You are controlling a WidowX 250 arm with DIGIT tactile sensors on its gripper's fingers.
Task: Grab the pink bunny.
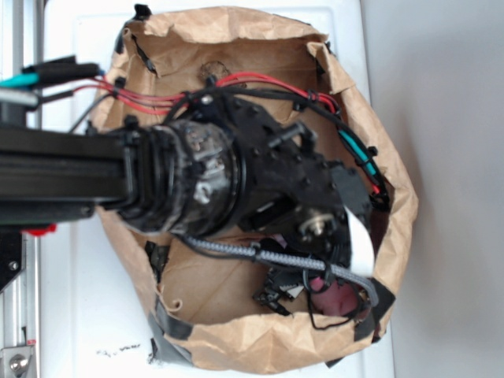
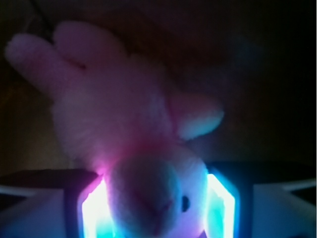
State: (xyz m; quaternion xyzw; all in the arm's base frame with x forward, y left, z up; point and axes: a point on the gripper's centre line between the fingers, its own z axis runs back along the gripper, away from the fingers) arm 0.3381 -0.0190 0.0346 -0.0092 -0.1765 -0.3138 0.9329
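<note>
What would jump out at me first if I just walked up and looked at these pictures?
Probably the big black robot arm, trailing red wires, reaching down into a crumpled brown paper bag on a white surface. In the wrist view, the pink bunny fills the frame, its pale muzzle sitting between the gripper's two glowing fingers, with darkness all around.

A brown paper bag (image 1: 236, 339) is lying open on a white surface (image 1: 87, 315), its crumpled rim folding outward all around. Strips of dark tape (image 1: 169, 335) are sticking to its lower edge, and a further dark strip is showing at the lower right corner. Small dark clips or tape tabs are sitting along the upper rim (image 1: 142, 11). To the right, a plain grey area (image 1: 449, 157) is running beside the white surface. Small black marks (image 1: 118, 350) are showing on the white surface just below the bag.
</note>
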